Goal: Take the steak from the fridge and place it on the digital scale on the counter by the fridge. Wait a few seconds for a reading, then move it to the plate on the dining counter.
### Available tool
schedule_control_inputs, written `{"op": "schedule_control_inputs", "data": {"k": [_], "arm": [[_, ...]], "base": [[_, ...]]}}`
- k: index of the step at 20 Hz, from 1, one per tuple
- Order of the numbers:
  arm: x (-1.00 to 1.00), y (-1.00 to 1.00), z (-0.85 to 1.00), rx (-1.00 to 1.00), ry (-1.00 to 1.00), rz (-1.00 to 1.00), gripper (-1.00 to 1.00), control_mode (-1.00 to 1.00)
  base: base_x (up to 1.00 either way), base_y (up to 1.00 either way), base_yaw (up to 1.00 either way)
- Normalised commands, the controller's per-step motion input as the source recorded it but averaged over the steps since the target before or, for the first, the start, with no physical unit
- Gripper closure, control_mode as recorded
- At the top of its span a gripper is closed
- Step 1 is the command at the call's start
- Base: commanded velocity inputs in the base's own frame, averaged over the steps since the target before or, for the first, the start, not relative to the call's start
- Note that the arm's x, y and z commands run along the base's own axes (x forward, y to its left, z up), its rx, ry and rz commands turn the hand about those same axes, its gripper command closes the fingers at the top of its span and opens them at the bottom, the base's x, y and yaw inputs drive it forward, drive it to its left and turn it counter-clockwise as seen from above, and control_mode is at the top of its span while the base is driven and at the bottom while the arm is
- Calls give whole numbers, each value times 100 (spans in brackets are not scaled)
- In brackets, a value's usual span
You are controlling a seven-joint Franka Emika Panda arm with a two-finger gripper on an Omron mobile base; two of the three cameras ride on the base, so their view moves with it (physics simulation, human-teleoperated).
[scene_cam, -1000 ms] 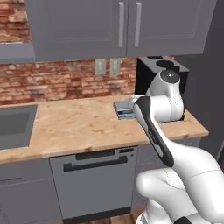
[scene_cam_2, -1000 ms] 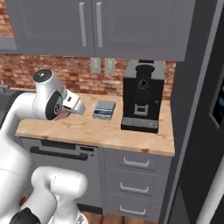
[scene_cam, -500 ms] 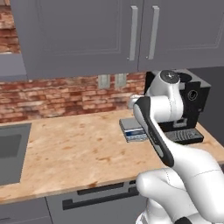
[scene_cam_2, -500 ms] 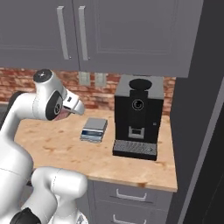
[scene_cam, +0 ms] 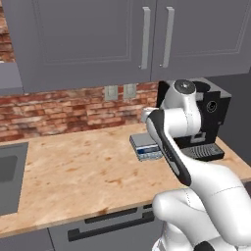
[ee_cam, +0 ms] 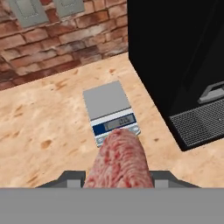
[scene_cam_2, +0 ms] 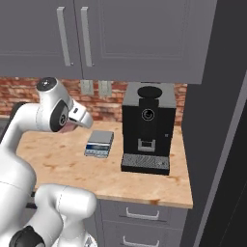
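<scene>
While pinched between the fingers (ee_cam: 118, 181), steak (ee_cam: 119, 159) above unreadable digital scale (ee_cam: 110, 111).

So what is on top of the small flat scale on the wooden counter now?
Nothing lies on the flat pale grey scale; its grey platform is bare. The red marbled steak, held in the claw, covers its front edge in the hand view.

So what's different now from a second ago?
The whole picture slid because the base drove forward toward the counter, bringing the digital scale closer. Nothing on the counter moved. The gripper stays shut on the steak, carried above the counter just short of the scale, whose top is bare.
</scene>
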Motion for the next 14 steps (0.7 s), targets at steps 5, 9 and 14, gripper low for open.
{"op": "schedule_control_inputs", "data": {"k": [5, 9, 14], "arm": [[39, 0, -60, 0, 11, -8, 100, -100], [54, 4, -53, 0, 3, -2, 100, -100], [58, 2, -47, 0, 0, -1, 100, -100]], "base": [[0, 0, 0], [0, 0, 0], [0, 0, 0]]}}
